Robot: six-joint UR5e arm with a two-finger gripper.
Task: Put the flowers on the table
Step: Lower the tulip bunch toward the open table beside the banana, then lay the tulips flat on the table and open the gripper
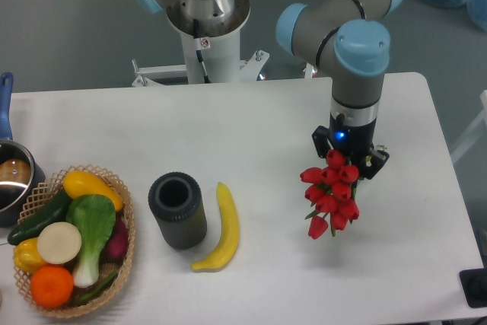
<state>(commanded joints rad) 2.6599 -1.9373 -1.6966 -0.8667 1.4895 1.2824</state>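
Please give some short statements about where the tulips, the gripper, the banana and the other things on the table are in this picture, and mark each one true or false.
1. The gripper holds the bunch of red tulips. True.
2. The banana lies inside the wicker basket. False: it lies on the white table, to the right of the dark cylindrical cup.
3. The dark cylindrical cup stands upright with its opening facing up. True.
4. The tulips are standing in the dark cup. False: they hang from the gripper, well to the right of the banana.
5. The basket sits on the right side of the table. False: it is at the left, filled with vegetables and fruit.
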